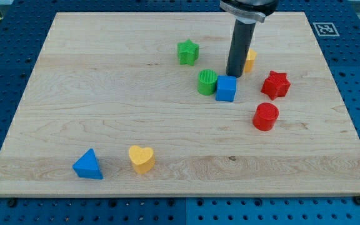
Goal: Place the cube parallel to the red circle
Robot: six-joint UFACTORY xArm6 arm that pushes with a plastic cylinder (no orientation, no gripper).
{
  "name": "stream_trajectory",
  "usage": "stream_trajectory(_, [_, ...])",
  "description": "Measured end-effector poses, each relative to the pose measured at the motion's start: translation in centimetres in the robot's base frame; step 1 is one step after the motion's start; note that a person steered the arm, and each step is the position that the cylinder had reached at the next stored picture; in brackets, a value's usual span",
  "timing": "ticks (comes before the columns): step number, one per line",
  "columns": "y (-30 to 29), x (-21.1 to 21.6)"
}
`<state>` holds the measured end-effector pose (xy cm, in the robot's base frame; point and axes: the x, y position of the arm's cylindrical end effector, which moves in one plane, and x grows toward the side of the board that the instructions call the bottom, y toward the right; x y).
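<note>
The blue cube (226, 89) sits right of the board's middle, touching or nearly touching a green cylinder (207, 82) on its left. The red circle, a short red cylinder (265, 116), lies below and to the right of the cube, about a block's width away. My rod comes down from the view's top and my tip (234, 75) rests just above the cube's top edge, at its upper right, seemingly in contact with it.
A red star (275, 84) lies right of the cube. A yellow block (250, 60) is partly hidden behind the rod. A green star (188, 52) lies upper left. A blue triangle (88, 165) and yellow heart (142, 159) lie at bottom left.
</note>
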<state>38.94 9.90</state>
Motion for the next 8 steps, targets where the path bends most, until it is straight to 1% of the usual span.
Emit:
stream_trajectory(2, [-2.3, 0.8])
stream_trajectory(4, [-3.3, 3.6])
stream_trajectory(5, [-2.4, 4.4])
stream_trajectory(7, [1.7, 4.4])
stream_trajectory(8, [1.8, 4.4])
